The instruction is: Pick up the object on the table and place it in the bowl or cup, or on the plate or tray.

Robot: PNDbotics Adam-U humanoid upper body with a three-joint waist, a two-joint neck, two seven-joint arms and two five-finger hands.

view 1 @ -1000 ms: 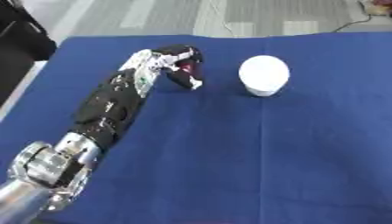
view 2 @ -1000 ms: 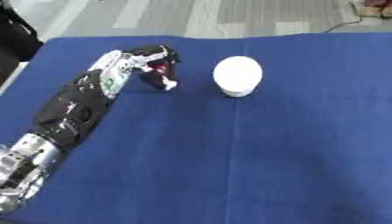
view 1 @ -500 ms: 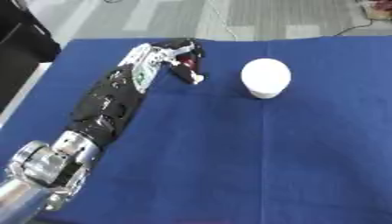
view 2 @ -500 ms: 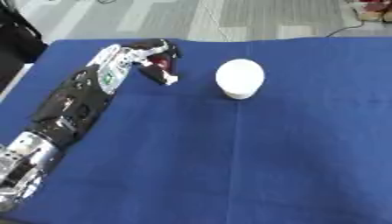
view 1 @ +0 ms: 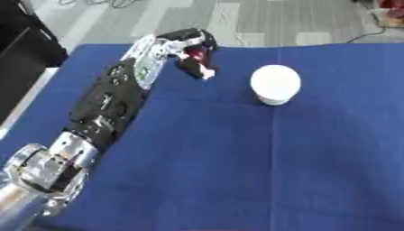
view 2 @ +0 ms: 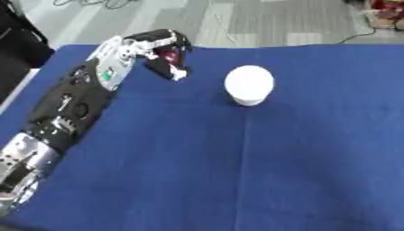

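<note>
My left arm reaches in from the lower left across the blue table. Its hand (view 1: 188,47) is curled round a small dark red object (view 1: 198,53), held well above the cloth near the far edge. A white bowl (view 1: 274,84) stands to the right of the hand, a short gap away. The red object is mostly hidden by the fingers. My right hand shows in no view.
The blue cloth (view 1: 260,167) covers the whole table. Grey floor lies beyond the far edge, with cables and a reddish thing at the top right corner (view 1: 391,5). A dark piece of furniture (view 1: 24,49) stands off the left edge.
The left hand, holding the red object, has lifted and shifted slightly toward the far edge. The bowl stays where it was.
</note>
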